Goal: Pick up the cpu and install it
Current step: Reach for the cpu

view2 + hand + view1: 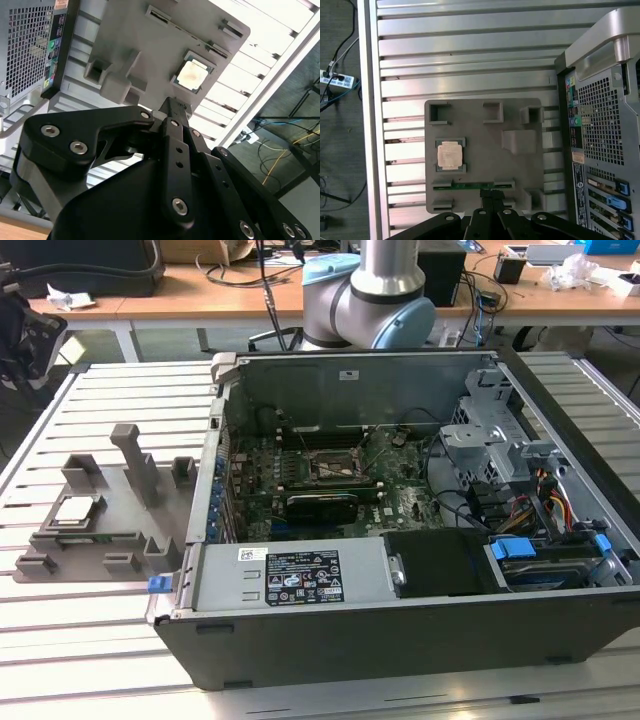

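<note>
**cpu [75, 510] flat in grey tray [120, 528]; tool [487, 191] pressed together, pinching nothing**

Small, thin and square, with a matte silver-grey metal top plate inside a thin pale rim. Sits level in 1 shallow square pocket of the moulded grey plastic tray, among blocky posts, slots and notched walls. Appears the same in both wrist views, metal plate facing up.

Rests, tray and all, on the ribbed pale metal worktop [130, 390], at the exterior view's left, just beside the open computer case [400, 640]. Inside that dark sheet-steel box: a green motherboard [260, 480] with a black square socket frame [332, 468] near its middle, bundled cables and blue plastic tabs toward the exterior view's right.

Beyond the case's far wall, the arm [370, 290]: rounded, smooth grey joint with a pale blue cap.

In both wrist views, black angular linkages studded with bolt heads, ending in 2 slim fingers [172, 112] closed against each other. Hangs apart from the cpu and the tray.
</note>
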Robot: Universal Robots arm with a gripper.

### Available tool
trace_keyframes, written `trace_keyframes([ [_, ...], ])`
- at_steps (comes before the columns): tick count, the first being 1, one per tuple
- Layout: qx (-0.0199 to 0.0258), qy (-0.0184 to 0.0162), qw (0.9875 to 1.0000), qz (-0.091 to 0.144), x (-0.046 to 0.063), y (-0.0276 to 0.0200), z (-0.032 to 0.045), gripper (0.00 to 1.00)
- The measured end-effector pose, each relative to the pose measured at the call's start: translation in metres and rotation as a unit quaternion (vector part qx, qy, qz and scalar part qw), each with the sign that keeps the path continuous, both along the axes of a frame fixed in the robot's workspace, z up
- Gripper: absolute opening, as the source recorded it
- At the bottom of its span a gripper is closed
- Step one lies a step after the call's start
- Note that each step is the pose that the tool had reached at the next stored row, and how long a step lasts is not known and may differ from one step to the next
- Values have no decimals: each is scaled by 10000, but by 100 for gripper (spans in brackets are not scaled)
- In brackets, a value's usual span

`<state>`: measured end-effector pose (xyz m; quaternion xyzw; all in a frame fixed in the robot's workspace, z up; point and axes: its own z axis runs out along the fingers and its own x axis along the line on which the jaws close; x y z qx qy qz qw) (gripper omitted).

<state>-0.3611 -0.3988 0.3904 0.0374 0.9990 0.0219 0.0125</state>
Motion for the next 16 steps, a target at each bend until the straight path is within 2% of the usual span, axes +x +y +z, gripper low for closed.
trace_keyframes([
  [16,0,0,10000,0,-209,1,-17,11],
])
